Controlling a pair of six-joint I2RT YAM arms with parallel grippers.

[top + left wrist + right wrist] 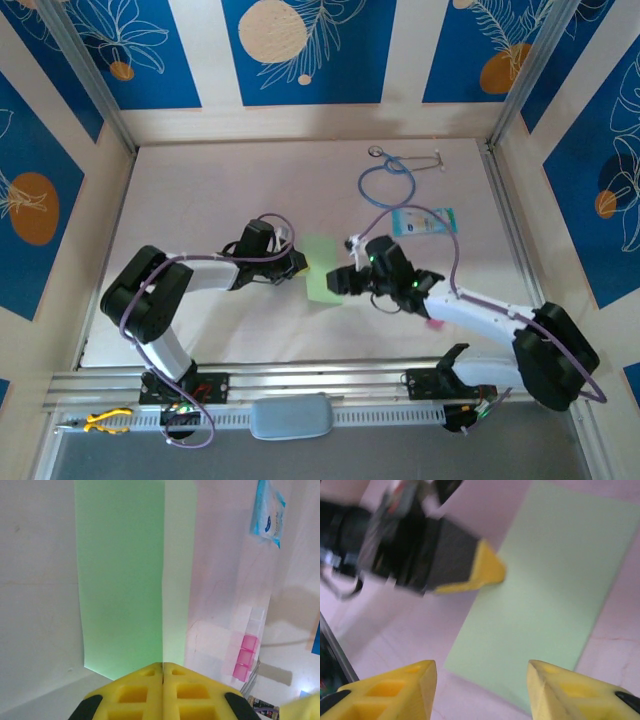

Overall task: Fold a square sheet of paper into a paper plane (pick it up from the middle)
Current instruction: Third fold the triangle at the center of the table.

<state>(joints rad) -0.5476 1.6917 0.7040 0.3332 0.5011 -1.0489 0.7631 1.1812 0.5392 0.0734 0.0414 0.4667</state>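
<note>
Top external: surface (200, 200) carries square sheet of paper (322, 268), folded narrow, between tools. Left tool (163, 666) tips together at its edge; right tool (482, 667) tips apart, just short. Judged early crease step; next corner fold needs firm hold-down.

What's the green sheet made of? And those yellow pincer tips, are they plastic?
The green sheet looks like thin matte paper: it lies flat, with a sharp straight crease and no shine. The yellow fingertips of the left pincer look like moulded plastic or firm rubber, dull, with square hollows; which of the two I can't tell.
</note>
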